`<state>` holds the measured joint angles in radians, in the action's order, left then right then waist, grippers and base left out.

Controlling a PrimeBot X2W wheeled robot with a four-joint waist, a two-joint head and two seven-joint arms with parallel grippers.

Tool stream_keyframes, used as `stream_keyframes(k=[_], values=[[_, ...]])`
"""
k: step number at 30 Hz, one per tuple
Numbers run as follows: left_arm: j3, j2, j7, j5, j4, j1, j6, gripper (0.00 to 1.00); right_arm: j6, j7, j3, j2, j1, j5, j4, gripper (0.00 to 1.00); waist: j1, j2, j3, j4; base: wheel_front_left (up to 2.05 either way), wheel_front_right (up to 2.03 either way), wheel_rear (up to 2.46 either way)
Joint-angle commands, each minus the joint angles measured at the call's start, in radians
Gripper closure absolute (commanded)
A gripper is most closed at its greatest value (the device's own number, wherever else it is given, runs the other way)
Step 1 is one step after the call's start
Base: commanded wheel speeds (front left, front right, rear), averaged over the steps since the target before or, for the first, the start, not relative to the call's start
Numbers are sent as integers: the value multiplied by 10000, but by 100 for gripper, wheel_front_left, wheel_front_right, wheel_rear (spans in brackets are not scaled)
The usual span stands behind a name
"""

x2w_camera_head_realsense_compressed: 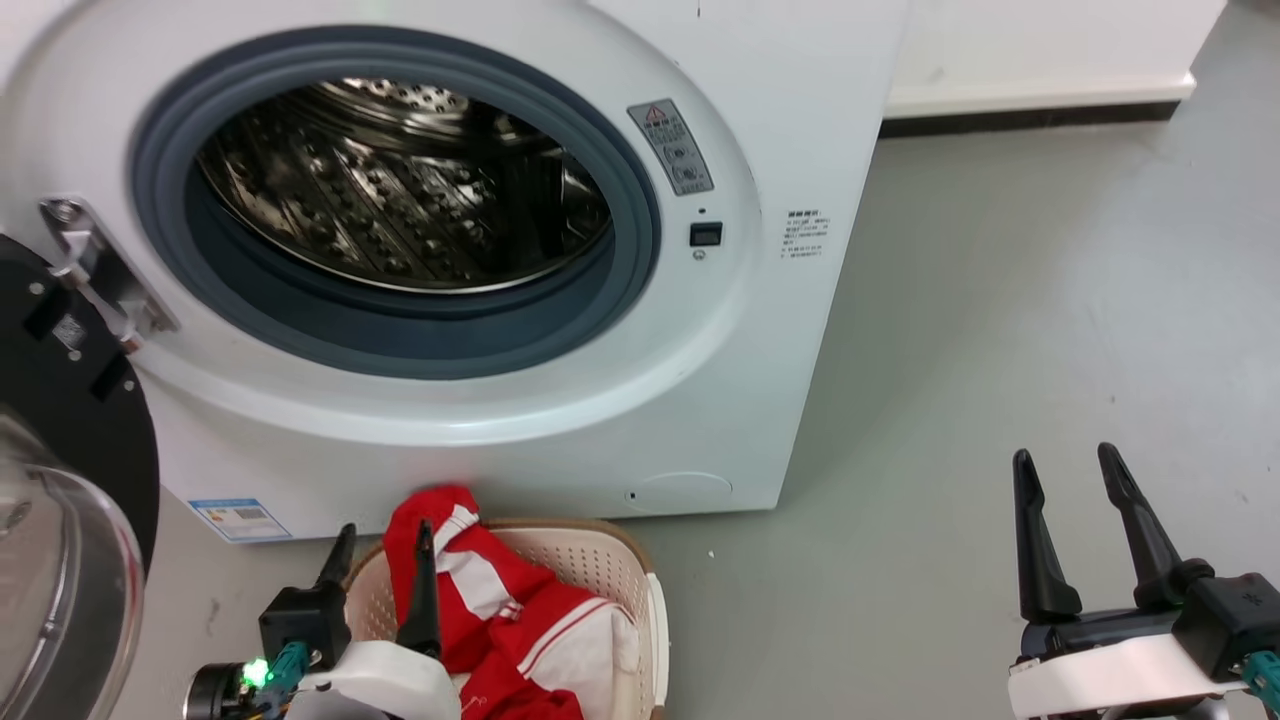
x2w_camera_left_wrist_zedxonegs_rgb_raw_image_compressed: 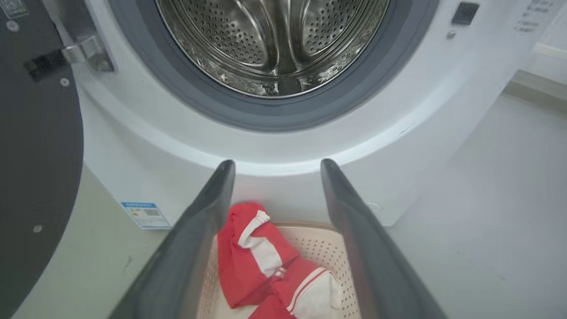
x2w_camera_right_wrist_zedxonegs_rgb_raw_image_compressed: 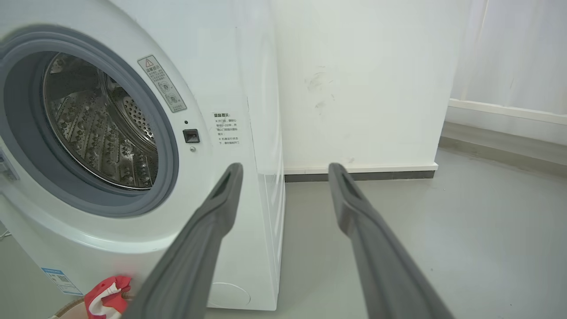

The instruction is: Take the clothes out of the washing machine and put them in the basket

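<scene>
The red clothes (x2w_camera_head_realsense_compressed: 500, 620) with white stripes lie heaped in the cream basket (x2w_camera_head_realsense_compressed: 610, 565), one end draped over its far rim against the washing machine (x2w_camera_head_realsense_compressed: 700, 400). The drum (x2w_camera_head_realsense_compressed: 400, 190) behind the grey-rimmed porthole holds nothing I can see. My left gripper (x2w_camera_head_realsense_compressed: 385, 540) hangs open just above the basket's left side, fingers apart and holding nothing. The left wrist view shows the clothes (x2w_camera_left_wrist_zedxonegs_rgb_raw_image_compressed: 261, 261) and basket (x2w_camera_left_wrist_zedxonegs_rgb_raw_image_compressed: 319, 248) between the left gripper's (x2w_camera_left_wrist_zedxonegs_rgb_raw_image_compressed: 277, 166) fingers. My right gripper (x2w_camera_head_realsense_compressed: 1065, 460) stands open over bare floor to the right, seen open too in its own view (x2w_camera_right_wrist_zedxonegs_rgb_raw_image_compressed: 285, 168).
The black-framed glass door (x2w_camera_head_realsense_compressed: 60, 480) stands swung open at the left. Grey floor (x2w_camera_head_realsense_compressed: 1000, 330) stretches right of the machine up to a white wall with a dark skirting (x2w_camera_head_realsense_compressed: 1030, 115).
</scene>
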<state>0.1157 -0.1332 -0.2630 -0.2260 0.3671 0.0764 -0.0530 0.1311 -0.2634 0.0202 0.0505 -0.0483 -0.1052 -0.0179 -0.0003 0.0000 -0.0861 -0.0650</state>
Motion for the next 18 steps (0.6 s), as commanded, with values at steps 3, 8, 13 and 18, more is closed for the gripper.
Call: stream_keyframes(k=[3,8,13,18], values=[[-492,233,-25,444,-843,-454,99,0,-7,-20,3,-5,-226,3,22,0,3,0,382,158,0,0,0],[-1111,533,-26,1077,-2282,-957,235,0,-7,-20,88,-5,-339,-13,-2,0,3,0,626,236,0,0,0],[-1367,685,-26,1481,-3221,-1338,365,0,-7,-20,122,-4,-427,-81,-24,0,3,0,803,302,0,0,0],[-1346,758,-26,1710,-3858,-1625,496,0,-7,-20,164,-4,-563,-83,0,0,3,0,946,353,0,0,0]])
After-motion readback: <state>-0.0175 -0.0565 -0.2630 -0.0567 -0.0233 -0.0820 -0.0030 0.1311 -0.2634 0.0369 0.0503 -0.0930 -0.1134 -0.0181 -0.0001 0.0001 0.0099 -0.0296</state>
